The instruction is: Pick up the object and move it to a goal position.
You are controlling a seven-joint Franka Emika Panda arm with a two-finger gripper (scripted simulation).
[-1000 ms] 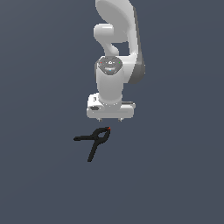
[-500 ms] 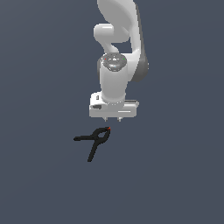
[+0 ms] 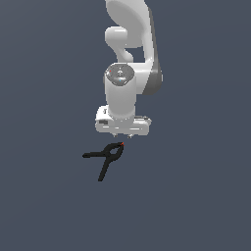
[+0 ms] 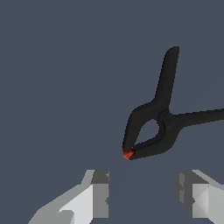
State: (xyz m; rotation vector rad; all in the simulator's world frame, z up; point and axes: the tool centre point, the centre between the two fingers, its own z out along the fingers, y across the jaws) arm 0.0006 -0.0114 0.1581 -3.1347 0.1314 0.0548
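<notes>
The clamp [image 3: 107, 157] lies just lower-left of the gripper [image 3: 122, 136], handles splaying away; jaws wide apart, holding nothing.

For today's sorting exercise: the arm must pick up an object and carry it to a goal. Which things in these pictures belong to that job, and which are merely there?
Belongs to the job:
- black spring clamp, lying on the floor
- gripper, open, above the clamp's red-orange tip

Merely there:
- plain grey floor; nothing else shows, and no goal marker is visible
</notes>
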